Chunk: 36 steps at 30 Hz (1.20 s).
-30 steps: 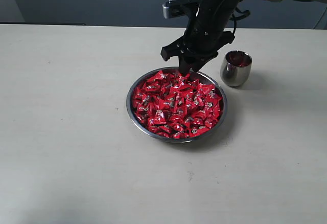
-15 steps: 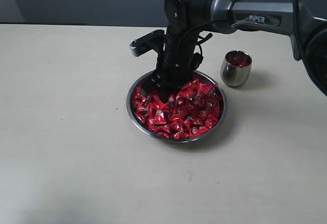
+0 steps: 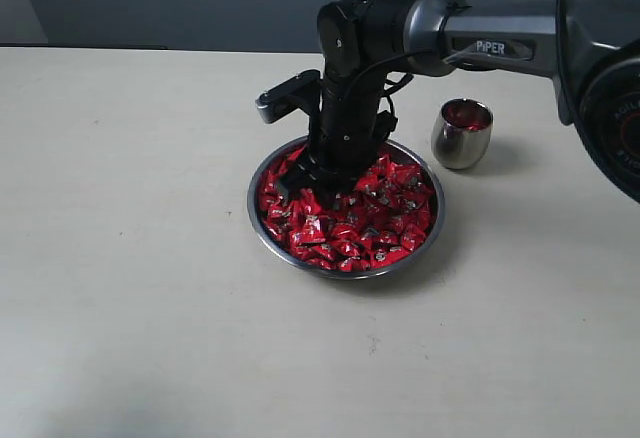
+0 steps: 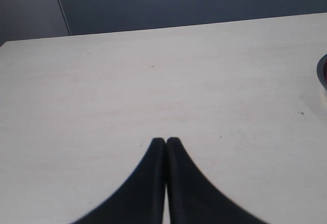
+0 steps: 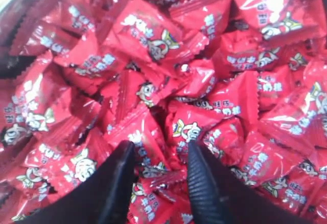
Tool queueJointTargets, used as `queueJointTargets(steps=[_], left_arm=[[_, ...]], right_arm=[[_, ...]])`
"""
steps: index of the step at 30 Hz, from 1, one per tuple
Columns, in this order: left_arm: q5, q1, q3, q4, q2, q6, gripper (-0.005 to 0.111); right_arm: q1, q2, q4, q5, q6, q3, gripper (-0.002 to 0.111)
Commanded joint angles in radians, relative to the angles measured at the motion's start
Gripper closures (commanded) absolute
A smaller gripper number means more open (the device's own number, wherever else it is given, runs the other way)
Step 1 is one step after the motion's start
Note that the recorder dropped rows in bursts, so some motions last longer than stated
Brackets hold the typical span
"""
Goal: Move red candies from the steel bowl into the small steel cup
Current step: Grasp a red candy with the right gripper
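Fingers [image 5: 115, 191] of the right gripper [image 5: 161, 152] stand apart, their dark ribbed tips pushed down among the red candies [image 5: 153, 35]. One wrapper lies in the gap between them, and it cannot be told whether either finger presses on it. Fingers [image 4: 145, 185] of the left gripper [image 4: 165, 142] lie together, tip against tip with only a hairline seam between, and hold nothing.

Table [image 3: 120, 258]: a pale, matt top that fills most of the exterior view. In the left wrist view its bare surface [image 4: 153, 70] spreads out beyond the closed left gripper, which hangs above it.

Right arm [image 3: 500, 43]: a grey and black arm that reaches in from the right of the exterior view and turns steeply down over the middle of the table. A grey block [image 3: 285, 96] juts from the wrist on the left side.

Steel bowl [image 3: 251, 203]: a wide, shallow dish near the middle of the table, filled almost to the rim. The right gripper [image 3: 315, 183] is sunk into its back left part.

Small steel cup [image 3: 460, 143]: upright on the table, just beside the bowl at its back right and apart from the rim. Red shows inside its mouth.

Red candies [image 3: 375, 223]: crinkled wrappers with light printed marks, heaped loosely across the whole bowl. In the right wrist view they overlap at every angle around the two fingertips.
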Motion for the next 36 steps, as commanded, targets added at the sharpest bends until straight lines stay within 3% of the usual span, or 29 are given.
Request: queueJointTargets(steps=[1, 10, 18, 36], left_arm=[[-0.008, 0.0, -0.008, 0.002, -0.005, -0.005, 0.106], [-0.008, 0.0, -0.008, 0.002, -0.005, -0.005, 0.106], [-0.008, 0.0, -0.008, 0.002, -0.005, -0.005, 0.106], [-0.008, 0.0, -0.008, 0.002, -0.005, -0.005, 0.106]], right_arm=[[-0.002, 0.018, 0.007, -0.006, -0.005, 0.005, 0.073], [-0.002, 0.034, 0.003, -0.006, -0.005, 0.005, 0.076], [-0.002, 0.034, 0.004, -0.008, -0.005, 0.005, 0.108], [-0.002, -0.04, -0.019, 0.007, -0.005, 0.005, 0.109]])
